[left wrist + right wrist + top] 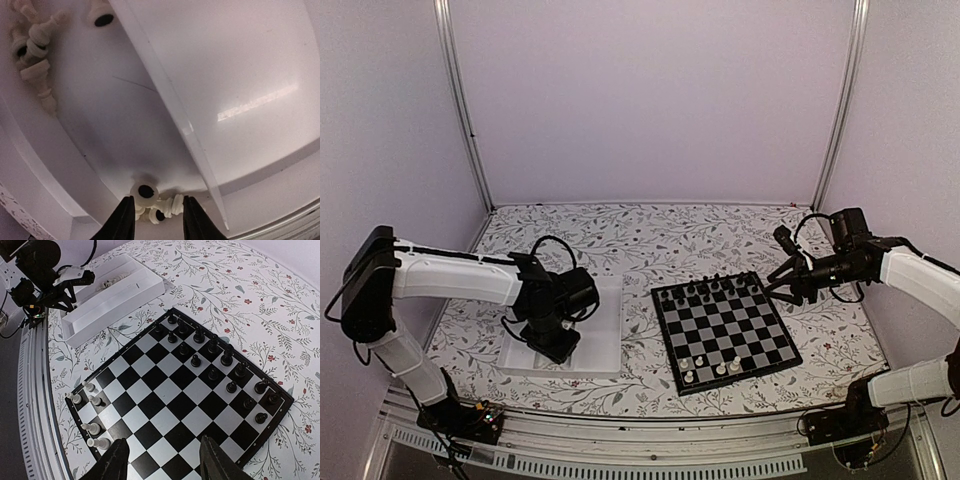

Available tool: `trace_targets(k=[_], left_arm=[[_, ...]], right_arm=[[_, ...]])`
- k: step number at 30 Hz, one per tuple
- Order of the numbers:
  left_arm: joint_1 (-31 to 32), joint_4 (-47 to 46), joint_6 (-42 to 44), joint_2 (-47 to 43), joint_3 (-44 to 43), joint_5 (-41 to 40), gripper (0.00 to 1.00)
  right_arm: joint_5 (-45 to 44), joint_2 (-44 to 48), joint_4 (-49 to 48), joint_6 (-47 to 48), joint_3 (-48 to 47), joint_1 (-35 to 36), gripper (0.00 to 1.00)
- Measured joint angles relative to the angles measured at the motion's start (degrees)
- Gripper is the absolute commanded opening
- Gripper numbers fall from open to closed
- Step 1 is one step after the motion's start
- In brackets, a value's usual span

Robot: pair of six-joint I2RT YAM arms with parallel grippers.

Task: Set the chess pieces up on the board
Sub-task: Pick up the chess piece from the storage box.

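Note:
The board (740,335) lies right of centre and also shows in the right wrist view (172,390). Several black pieces (212,346) stand along its far rows, and several cream-white pieces (93,401) stand at its near corner. My right gripper (165,441) is open and empty, hovering over the board's right edge (782,283). My left gripper (157,202) is open, low inside the white tray (605,345). Its jaws straddle a small cluster of cream pieces (146,191) lying on their sides. More cream pieces (35,55) lie farther along the tray.
A divider wall (170,95) splits the tray; the compartment to its right holds nothing visible. In the right wrist view the tray (115,290) and the left arm (45,270) sit beyond the board. Flower-patterned tablecloth (650,235) surrounds both.

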State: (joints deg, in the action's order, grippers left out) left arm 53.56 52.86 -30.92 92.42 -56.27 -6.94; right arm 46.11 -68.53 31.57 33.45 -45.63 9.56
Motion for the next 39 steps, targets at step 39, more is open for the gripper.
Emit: trace_targets(k=[39], left_arm=[[-2.4, 1.2, -3.9, -5.4, -13.1, -3.5, 0.10]], right_arm=[[1.0, -0.1, 2.0, 0.6, -2.3, 2.2, 0.48]])
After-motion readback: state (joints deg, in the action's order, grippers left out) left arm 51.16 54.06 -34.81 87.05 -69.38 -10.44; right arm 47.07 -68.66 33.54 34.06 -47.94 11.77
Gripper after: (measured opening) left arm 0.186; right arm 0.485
